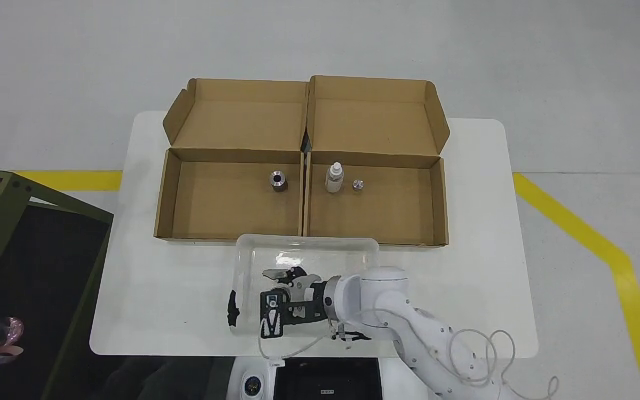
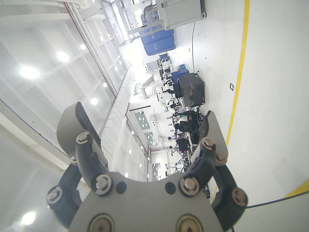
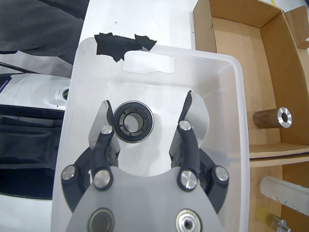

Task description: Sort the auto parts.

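Note:
A black bearing ring (image 3: 133, 121) lies flat on the floor of the white tray (image 3: 237, 97). My right gripper (image 3: 147, 100) hangs open above the tray, and the ring sits just inside one finger (image 3: 109, 114), off-centre in the gap. From above, the right gripper (image 1: 275, 305) is over the tray (image 1: 305, 240) at the table's front. The left cardboard box (image 1: 165, 195) holds a brown cylinder with a metal end (image 1: 277, 181) (image 3: 270, 119). A white bottle (image 1: 335, 177) and a small metal part (image 1: 358, 185) are in the right box (image 1: 440, 200). My left gripper (image 2: 143, 112) is open, holds nothing and points away from the table.
Black tape (image 3: 115, 45) sticks to the tray's rim at the left end. Both boxes stand side by side right behind the tray, flaps open. A dark green cart (image 1: 45, 250) stands off the table's left side.

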Controlling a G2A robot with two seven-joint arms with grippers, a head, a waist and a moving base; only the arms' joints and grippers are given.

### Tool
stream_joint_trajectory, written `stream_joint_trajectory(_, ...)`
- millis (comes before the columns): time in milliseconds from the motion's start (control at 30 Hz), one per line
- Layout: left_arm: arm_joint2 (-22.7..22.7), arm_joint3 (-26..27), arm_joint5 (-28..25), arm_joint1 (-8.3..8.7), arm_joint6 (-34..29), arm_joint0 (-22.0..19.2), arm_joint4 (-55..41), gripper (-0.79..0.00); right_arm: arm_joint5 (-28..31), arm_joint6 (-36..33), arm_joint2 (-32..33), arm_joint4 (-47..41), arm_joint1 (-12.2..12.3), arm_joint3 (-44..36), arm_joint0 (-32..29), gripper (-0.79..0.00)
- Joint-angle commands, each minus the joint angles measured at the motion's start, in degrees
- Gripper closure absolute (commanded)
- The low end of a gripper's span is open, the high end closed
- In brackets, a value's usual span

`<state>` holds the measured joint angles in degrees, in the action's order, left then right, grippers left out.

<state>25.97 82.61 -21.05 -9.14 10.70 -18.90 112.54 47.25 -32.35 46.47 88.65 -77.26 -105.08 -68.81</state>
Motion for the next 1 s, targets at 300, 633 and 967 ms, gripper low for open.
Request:
stream_joint_trajectory(300, 0.0, 0.0, 0.0, 0.0, 0.0, 0.0, 0.0, -0.785, -0.09, 1.05, -0.44, 0.15, 0.52, 1.34, -0.09, -0.57)
stream_joint_trajectory(633, 0.0, 0.0, 0.0, 0.0, 0.0, 0.0, 0.0, -0.785, -0.6, 1.77, -0.76, -0.15, 0.85, -0.48, 0.32, -0.579)
stream_joint_trajectory(967, 0.0, 0.0, 0.0, 0.0, 0.0, 0.0, 0.0, -0.785, -1.54, 1.64, -2.06, -0.07, 0.91, 1.74, 1.03, -0.579)
